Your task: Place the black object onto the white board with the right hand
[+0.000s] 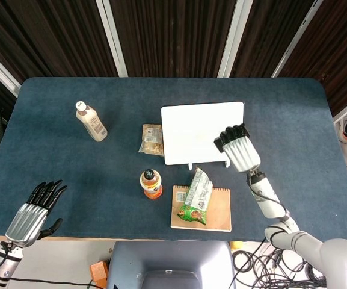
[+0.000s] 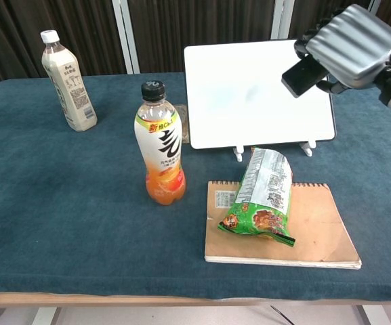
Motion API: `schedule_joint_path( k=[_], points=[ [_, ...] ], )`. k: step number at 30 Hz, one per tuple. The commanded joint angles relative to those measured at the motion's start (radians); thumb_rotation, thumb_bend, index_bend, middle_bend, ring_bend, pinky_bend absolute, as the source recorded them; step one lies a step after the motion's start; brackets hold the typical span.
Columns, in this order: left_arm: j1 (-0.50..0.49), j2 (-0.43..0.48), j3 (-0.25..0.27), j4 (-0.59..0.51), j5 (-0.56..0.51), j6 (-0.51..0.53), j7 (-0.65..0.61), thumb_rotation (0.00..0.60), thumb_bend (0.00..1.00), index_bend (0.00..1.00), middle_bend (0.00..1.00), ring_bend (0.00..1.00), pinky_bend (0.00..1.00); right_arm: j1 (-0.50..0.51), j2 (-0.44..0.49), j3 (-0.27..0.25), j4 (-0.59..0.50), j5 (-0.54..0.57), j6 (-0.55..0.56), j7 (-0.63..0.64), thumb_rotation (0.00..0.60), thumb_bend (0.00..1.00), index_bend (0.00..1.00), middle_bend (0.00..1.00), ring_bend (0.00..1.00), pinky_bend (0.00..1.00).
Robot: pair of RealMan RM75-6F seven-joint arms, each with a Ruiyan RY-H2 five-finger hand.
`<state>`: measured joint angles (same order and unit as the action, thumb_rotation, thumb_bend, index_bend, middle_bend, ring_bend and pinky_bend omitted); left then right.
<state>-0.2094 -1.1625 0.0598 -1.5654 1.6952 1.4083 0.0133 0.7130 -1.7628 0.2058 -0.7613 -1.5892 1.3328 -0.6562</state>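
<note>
Gripping the small black block-shaped object (image 2: 302, 74), the right robot hand (image 2: 353, 44) hangs above the bench (image 1: 53, 162), raised in front of the right part of the white rectangular board (image 1: 202, 132). Its black fingers are curled down over the object, whose dark end pokes out toward the board's face; in the head view the object (image 1: 219, 143) is mostly covered by the fingers, so whether it touches the board is hard to tell, though it seems just off it.

That board stands tilted on two small white feet near the middle of the bench, facing the near edge. Just in front of it lies a tan spiral-bound notebook (image 1: 218, 212) near the middle of the near edge, with a green crinkled snack bag (image 1: 196, 197) lying across its left part. An orange drink bottle with a black cap (image 2: 159, 143) stands upright left of the notebook. A small clear packet of snacks (image 1: 151, 139) lies flat at the board's left side. A cream-coloured bottle with a white cap (image 1: 91, 121) stands well apart toward the far left corner.

The left robot hand (image 1: 33, 212) rests at the near left corner, fingers spread and holding nothing.
</note>
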Motion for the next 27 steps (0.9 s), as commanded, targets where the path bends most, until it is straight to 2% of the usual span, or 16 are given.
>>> schedule_joint_path(
  k=[1,6,12,18,27],
  points=[
    [-0.001,0.001,0.001,0.001,-0.001,-0.001,-0.002,0.600,0.34,0.00,0.00,0.00,0.06,0.085,-0.100,0.012,0.171,-0.026,-0.011,-0.059,0.600,0.24,0.88,0.58,0.50,0.38],
    [-0.004,0.001,0.002,0.002,-0.004,-0.010,-0.003,0.600,0.33,0.00,0.00,0.00,0.06,0.113,-0.186,0.012,0.315,0.000,-0.029,0.028,0.600,0.24,0.88,0.58,0.50,0.38],
    [-0.010,-0.003,0.003,-0.001,-0.013,-0.028,0.009,0.600,0.33,0.00,0.00,0.00,0.06,0.131,-0.253,0.013,0.425,0.031,-0.046,0.114,0.600,0.24,0.88,0.58,0.50,0.38],
    [-0.012,-0.008,0.004,-0.005,-0.026,-0.044,0.039,0.600,0.34,0.00,0.00,0.00,0.06,0.140,-0.283,0.020,0.485,0.067,-0.075,0.130,0.600,0.24,0.84,0.58,0.50,0.37],
    [-0.013,-0.014,0.012,-0.013,-0.025,-0.055,0.067,0.600,0.34,0.00,0.00,0.00,0.06,0.137,-0.292,0.012,0.519,0.099,-0.106,0.125,0.600,0.24,0.79,0.58,0.50,0.36]
  ],
)
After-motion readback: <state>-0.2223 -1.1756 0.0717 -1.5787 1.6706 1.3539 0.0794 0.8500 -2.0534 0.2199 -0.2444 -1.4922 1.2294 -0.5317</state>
